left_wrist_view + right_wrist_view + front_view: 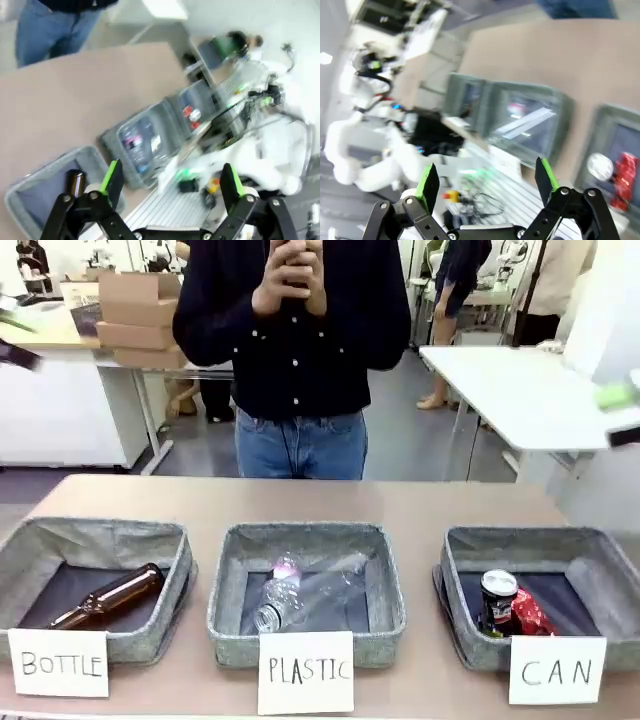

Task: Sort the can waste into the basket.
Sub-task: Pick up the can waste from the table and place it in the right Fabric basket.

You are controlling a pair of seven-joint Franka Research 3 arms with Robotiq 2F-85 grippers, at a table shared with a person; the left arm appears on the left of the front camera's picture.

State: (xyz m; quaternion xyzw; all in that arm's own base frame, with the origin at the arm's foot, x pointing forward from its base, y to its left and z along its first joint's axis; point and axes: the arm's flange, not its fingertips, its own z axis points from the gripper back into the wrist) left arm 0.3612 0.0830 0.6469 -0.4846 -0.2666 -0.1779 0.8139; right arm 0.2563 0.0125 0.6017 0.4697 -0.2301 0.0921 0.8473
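Observation:
The CAN basket (465,560) stands at the right of the row, grey fabric with a dark lining. Inside it, a dark can (497,600) with a silver top stands upright, and a red can (530,615) lies against it. In the right wrist view my right gripper (486,179) is open and empty, high above the table, with the CAN basket (600,125), the silver-topped can (599,166) and the red can (622,175) below at right. My left gripper (171,182) is also open and empty, raised well above the baskets. The CAN basket (200,95) with the red can (188,111) lies far off.
A BOTTLE basket (180,540) holds a brown glass bottle (110,598). The middle PLASTIC basket (385,570) holds a clear plastic bottle (285,590). A person (300,330) stands at the table's far edge, hands raised at chest height. Bare tabletop lies behind the baskets.

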